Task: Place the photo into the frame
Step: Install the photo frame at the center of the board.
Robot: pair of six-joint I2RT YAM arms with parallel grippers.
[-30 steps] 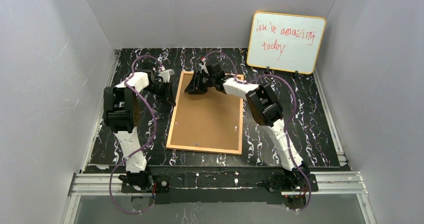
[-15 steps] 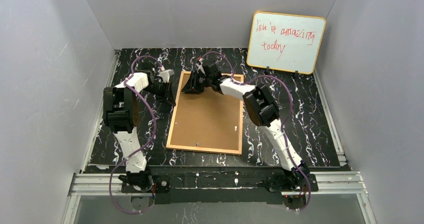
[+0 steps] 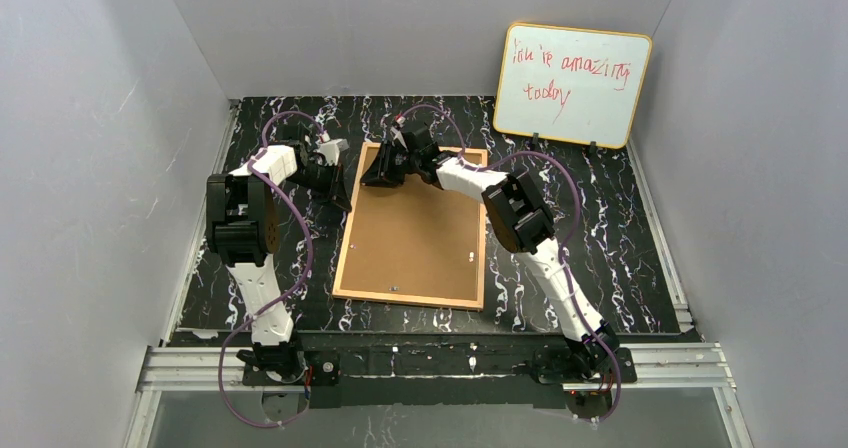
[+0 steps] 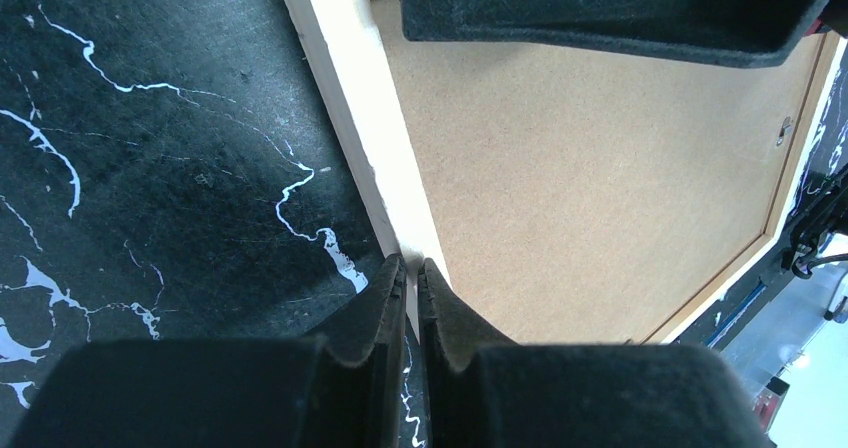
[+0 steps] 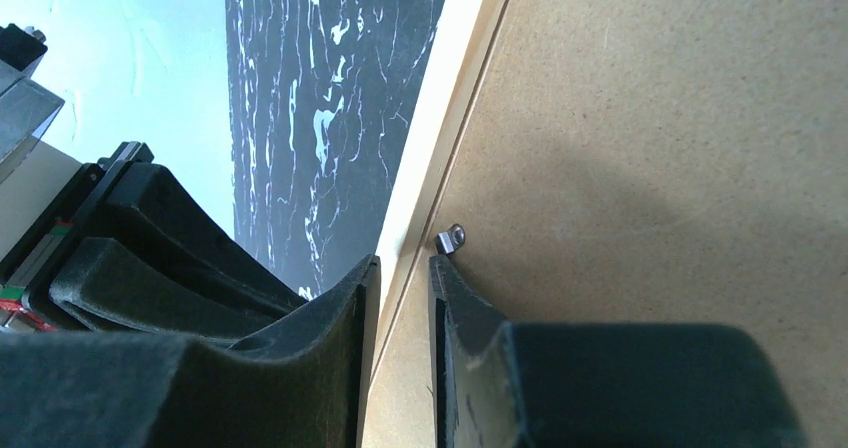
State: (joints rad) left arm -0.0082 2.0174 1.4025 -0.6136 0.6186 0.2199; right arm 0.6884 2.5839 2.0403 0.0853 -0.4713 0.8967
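The frame (image 3: 410, 233) lies face down on the table, brown back panel up, with its light rim (image 4: 350, 98) around it. The photo is not in view. My left gripper (image 3: 338, 185) is at the frame's left rim near the far left corner. In the left wrist view its fingers (image 4: 411, 268) are shut, tips on the rim. My right gripper (image 3: 380, 171) is at the inner side of the left rim near that same corner. In the right wrist view it (image 5: 402, 263) is nearly shut over the seam between rim and panel, holding nothing. A small metal tab (image 5: 452, 238) lies by its right fingertip.
A whiteboard (image 3: 572, 85) with red writing stands at the back right. Small metal tabs (image 3: 470, 257) sit on the back panel's right side and near edge (image 3: 391, 288). Grey walls close in the black marbled table (image 3: 600, 218) on three sides.
My right gripper has slid left across the frame's back panel toward the far left corner. The left arm and the frame have not moved.
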